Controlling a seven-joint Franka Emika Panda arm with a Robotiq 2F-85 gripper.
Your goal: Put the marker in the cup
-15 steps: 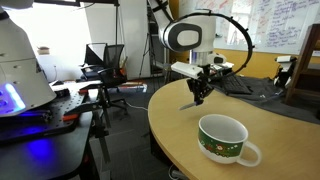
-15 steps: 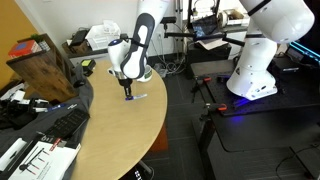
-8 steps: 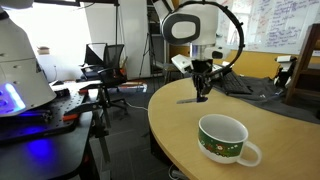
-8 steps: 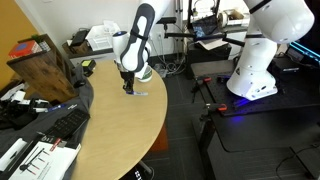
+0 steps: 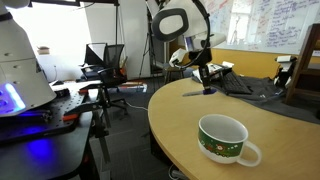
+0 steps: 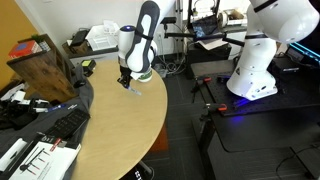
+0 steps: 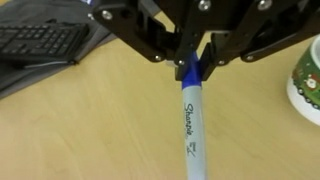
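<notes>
My gripper is shut on the blue cap end of the marker, whose grey barrel with black lettering points away from the jaws over the wooden table. In both exterior views the gripper hangs just above the table's far part with the marker sticking out sideways below it. The cup, green outside and white inside with a white handle, stands upright near the table's front edge, well apart from the gripper. Only part of its green side and white rim shows at the right edge of the wrist view.
A black keyboard lies on the table beside the gripper. Dark cloth covers the back of the table. A wooden box and papers sit along the table. The curved table edge drops to the floor.
The arm has swung toward the back of the table and risen slightly, carrying the marker farther from the cup. The marker now lies more level. The cup has not moved.
</notes>
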